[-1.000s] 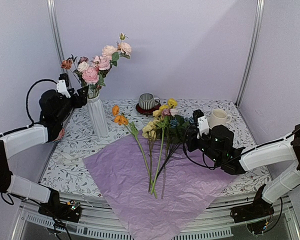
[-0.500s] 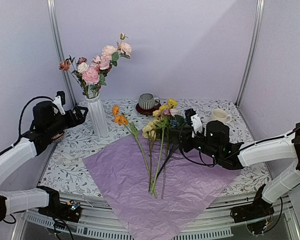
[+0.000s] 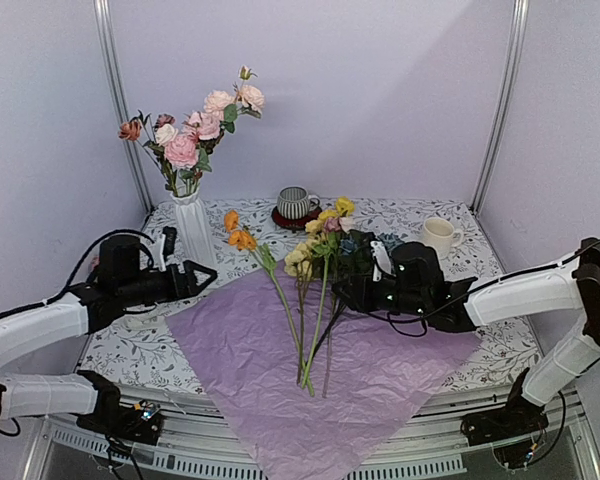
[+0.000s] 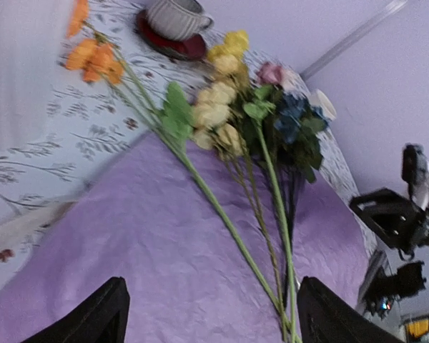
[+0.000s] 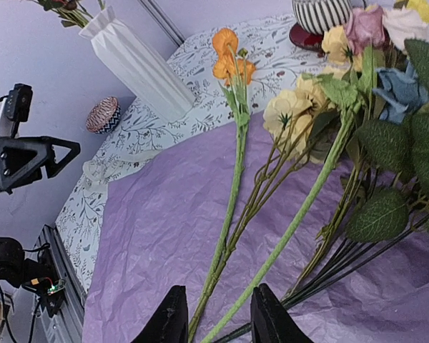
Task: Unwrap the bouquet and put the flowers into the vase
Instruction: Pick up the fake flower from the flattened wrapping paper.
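Left arm (image 3: pixel 42 325) extended low over the table; left gripper (image 4: pixel 211 320) fingers (image 4: pixel 104 318) spread wide. Right arm (image 3: pixel 520 290) reaches toward centre; right gripper (image 5: pixel 218 321) fingers (image 5: pixel 173 316) narrowly apart.

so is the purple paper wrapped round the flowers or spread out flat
Spread flat: the paper lies open, loose flowers lying across it, nothing wrapped round their stems.
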Controlling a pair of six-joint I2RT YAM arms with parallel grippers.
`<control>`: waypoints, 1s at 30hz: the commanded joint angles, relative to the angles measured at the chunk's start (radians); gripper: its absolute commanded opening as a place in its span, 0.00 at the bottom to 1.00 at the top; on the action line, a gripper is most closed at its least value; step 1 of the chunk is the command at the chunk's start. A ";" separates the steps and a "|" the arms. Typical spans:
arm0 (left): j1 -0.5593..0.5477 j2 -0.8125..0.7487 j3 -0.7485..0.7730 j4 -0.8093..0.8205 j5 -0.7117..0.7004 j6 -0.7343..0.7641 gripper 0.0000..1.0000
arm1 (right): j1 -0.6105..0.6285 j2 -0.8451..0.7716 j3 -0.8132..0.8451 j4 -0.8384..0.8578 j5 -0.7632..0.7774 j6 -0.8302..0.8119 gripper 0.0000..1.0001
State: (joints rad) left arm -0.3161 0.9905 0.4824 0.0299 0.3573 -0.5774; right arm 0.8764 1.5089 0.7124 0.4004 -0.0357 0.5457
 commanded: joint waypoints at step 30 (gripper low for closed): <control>-0.549 0.904 0.389 0.335 -0.131 -0.206 0.45 | -0.007 0.349 0.159 -0.050 -0.045 0.214 0.33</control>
State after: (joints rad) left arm -0.8524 1.8488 0.8307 0.3603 0.2188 -0.7643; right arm 0.8768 1.8305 0.8371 0.3557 -0.0822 0.7685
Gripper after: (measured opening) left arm 0.473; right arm 0.331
